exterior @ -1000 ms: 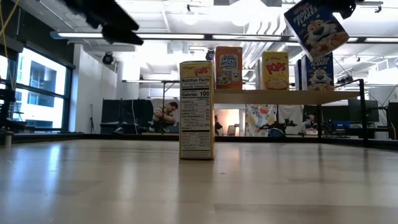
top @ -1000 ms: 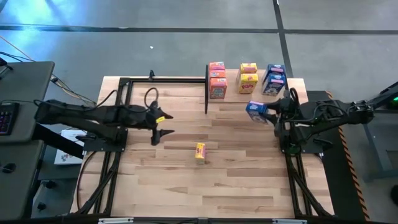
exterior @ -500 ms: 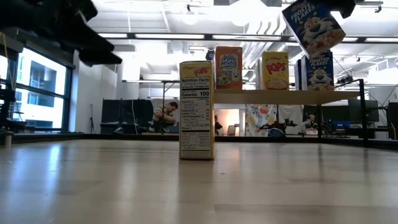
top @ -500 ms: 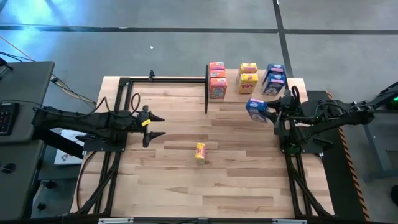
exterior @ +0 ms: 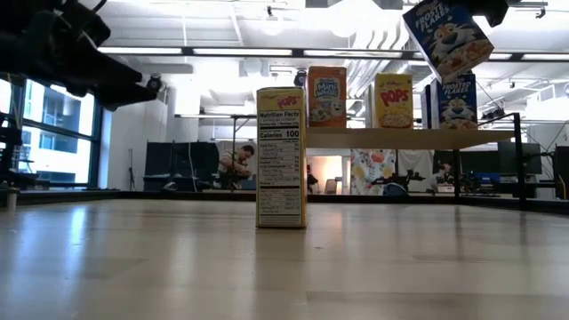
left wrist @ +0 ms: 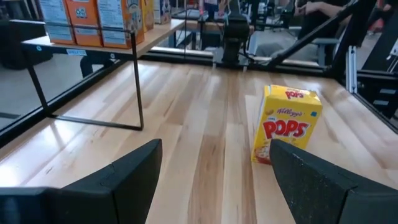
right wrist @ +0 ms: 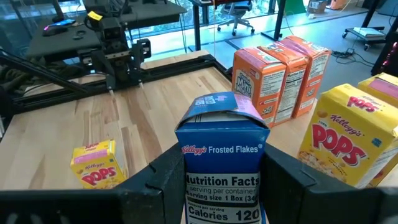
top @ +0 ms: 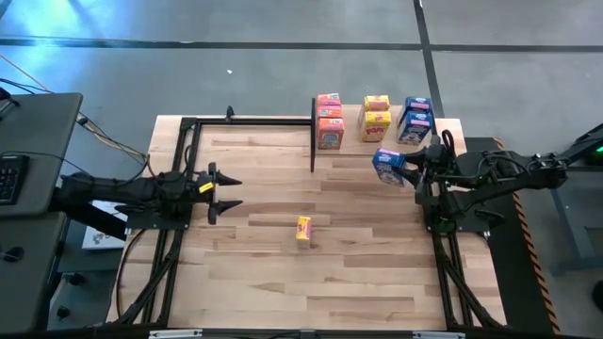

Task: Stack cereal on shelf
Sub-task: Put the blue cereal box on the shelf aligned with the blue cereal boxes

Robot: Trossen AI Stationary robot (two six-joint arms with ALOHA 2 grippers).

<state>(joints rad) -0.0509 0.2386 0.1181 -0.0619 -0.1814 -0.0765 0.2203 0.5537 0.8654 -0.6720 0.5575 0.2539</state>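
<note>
Blue cereal box (top: 387, 166) tilted, top toward the shelf (top: 443, 127), clamped in right end effector (top: 407, 167).

Yellow cereal box (left wrist: 286, 125) beyond open pincer (left wrist: 211, 171)

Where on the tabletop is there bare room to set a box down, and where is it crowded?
Bare planks surround the lone yellow box, out to the left end effector and the near edge. Crowded: the shelf corner, where stacked boxes sit and the right end effector holds the blue box.
</note>
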